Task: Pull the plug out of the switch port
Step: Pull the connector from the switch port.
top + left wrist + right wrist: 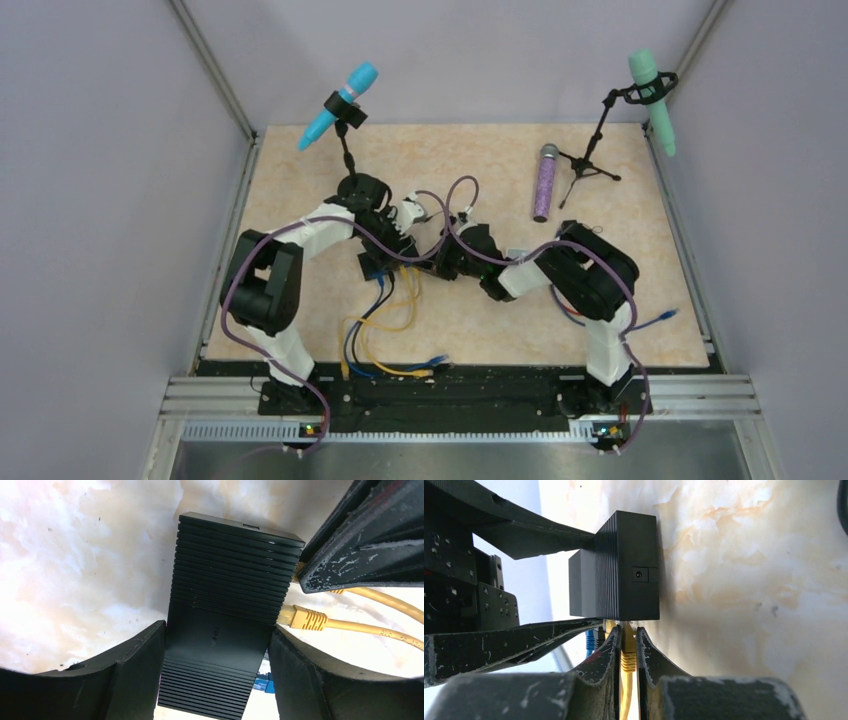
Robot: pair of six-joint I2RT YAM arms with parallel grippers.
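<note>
Bright light; table (75, 565) glares white, switch (624, 565) casts soft shadow

place: robot lab cell | signs: grey enclosure walls (100, 200), aluminium frame rail (460, 393)

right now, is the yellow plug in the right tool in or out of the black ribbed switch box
In: the yellow plug, pinched by the right tool, meets the black ribbed switch box's edge with no gap showing.
</note>
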